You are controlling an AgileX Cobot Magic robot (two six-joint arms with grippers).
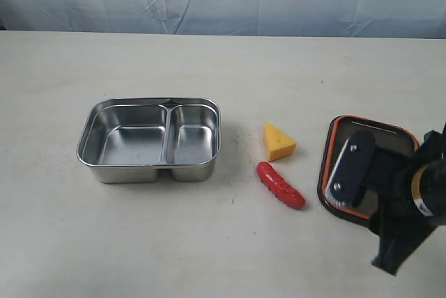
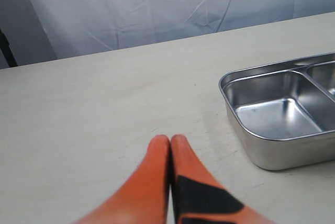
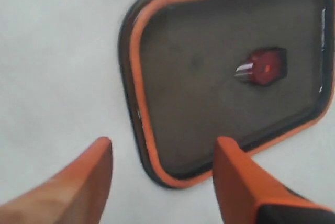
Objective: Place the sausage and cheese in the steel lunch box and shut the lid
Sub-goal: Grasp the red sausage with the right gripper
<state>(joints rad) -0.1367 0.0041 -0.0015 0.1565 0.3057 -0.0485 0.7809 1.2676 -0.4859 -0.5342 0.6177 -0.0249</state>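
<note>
Start at your left gripper (image 2: 169,140): its orange fingers are pressed together on nothing, hanging over bare table off the larger-compartment end of the steel lunch box (image 1: 139,173). The box stands open with both compartments empty; it looks rigid and slick, so expect it to skate if you bump its wall. Just right of the box, beyond its smaller compartment, lies the cheese (image 1: 277,142), a hard little wedge; I'd pinch it across the two flat faces, not on the sloping edges, where the pads would likely squeeze it out. Beside it, nearer the camera and a little further from the box, sits the sausage (image 1: 280,185), glossy and light, probably prone to rolling; take it across the middle, where the ridges should give some bite. Further right from the box, the lid (image 1: 382,136) lies with its orange seal facing up, thin and stiff, best taken by an edge. Your right gripper (image 3: 163,143) is spread wide above one lid corner, one finger over the panel and one outside the rim, holding nothing.
</note>
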